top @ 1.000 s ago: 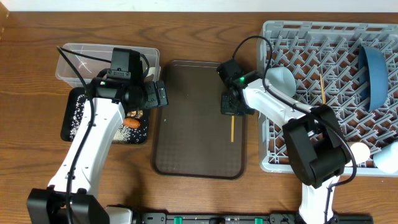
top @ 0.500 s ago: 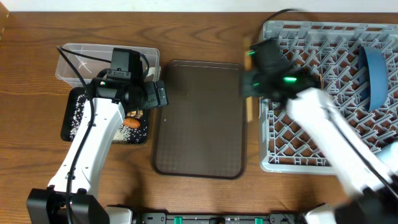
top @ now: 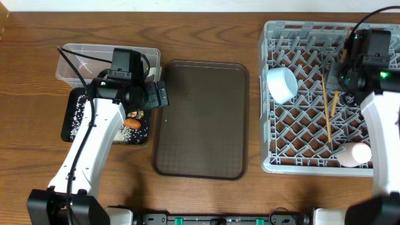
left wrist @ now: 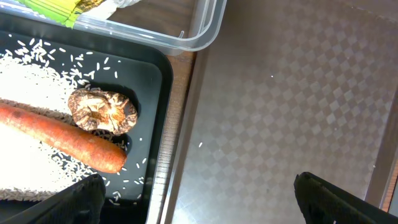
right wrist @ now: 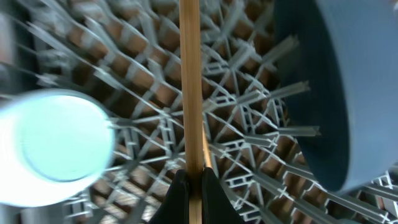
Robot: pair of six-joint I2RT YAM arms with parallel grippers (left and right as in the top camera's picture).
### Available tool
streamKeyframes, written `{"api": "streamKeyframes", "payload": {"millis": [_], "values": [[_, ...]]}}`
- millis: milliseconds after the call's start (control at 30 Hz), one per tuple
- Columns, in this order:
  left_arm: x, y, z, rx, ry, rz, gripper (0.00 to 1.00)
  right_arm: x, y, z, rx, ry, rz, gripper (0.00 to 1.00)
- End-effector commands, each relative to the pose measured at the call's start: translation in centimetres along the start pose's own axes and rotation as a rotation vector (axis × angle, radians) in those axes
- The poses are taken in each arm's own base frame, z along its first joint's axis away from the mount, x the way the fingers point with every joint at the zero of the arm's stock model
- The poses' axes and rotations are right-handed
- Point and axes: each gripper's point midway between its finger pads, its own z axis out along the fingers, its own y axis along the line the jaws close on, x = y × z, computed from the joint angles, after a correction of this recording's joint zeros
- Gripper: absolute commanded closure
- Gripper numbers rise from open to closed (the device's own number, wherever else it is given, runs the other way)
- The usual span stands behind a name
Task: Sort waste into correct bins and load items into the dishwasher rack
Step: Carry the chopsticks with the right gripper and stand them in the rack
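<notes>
The right gripper (right wrist: 191, 186) is clamped on one thin wooden chopstick (right wrist: 191, 87), which runs straight out ahead of its fingertips over the lattice floor of the grey dishwasher rack (top: 300, 37). In the right wrist view the dark blue dish (right wrist: 336, 81) stands on edge just to the right of the held stick, and a pale, blurred round shape lies to the left. From overhead, the second chopstick (top: 326, 115) lies flat on the rack floor close beside the held one. The white bowl (top: 281, 84) lies on its side farther off toward the rack's left wall, and a small cup (top: 353, 154) sits near the rack's front edge.

The left gripper (left wrist: 199, 202) hangs with its fingers spread wide and nothing between them, straddling the border where the black tray (left wrist: 158, 93) meets the brown serving tray (left wrist: 280, 106). On the black tray, off its left fingertip, the carrot (left wrist: 62, 140) lies touching the brown food lump (left wrist: 102, 111), with white rice grains (left wrist: 25, 68) scattered around both. Beyond them stands the clear tub (left wrist: 205, 25), with the yellow-green wrapper (left wrist: 56, 7) inside.
</notes>
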Motion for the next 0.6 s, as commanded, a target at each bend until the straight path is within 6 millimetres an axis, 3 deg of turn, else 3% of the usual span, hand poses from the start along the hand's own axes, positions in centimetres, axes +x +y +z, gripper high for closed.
{"api": "streamKeyframes", "payload": {"millis": [0,100,200,233,267,300,400,567], "values": [[-0.3,0.1,-0.6,0.000,-0.018,0.000,0.02,1.8,-0.8,3.6,0.022,0.102,-0.073,0.99],[-0.3,0.1,-0.6,0.000,-0.018,0.000,0.02,2.4,-1.9,5.6,0.079,0.147,-0.091,0.99],[-0.3,0.1,-0.6,0.000,-0.018,0.000,0.02,2.2,-2.1,6.3,0.099,0.148,-0.095,0.96],[-0.3,0.1,-0.6,0.000,-0.018,0.000,0.02,2.0,-1.9,6.1,0.097,0.140,-0.098,0.68],[-0.3,0.1,-0.6,0.000,-0.018,0.000,0.02,1.8,-1.7,5.7,0.094,0.129,-0.100,0.54],[-0.3,0.1,-0.6,0.000,-0.018,0.000,0.02,1.6,-1.5,5.2,0.091,0.116,-0.104,0.47],[-0.3,0.1,-0.6,0.000,-0.018,0.000,0.02,0.6,-0.1,2.9,0.042,0.058,-0.116,0.44],[-0.3,0.1,-0.6,0.000,-0.018,0.000,0.02,-1.0,2.5,-3.7,-0.055,-0.105,-0.098,0.38]]}}
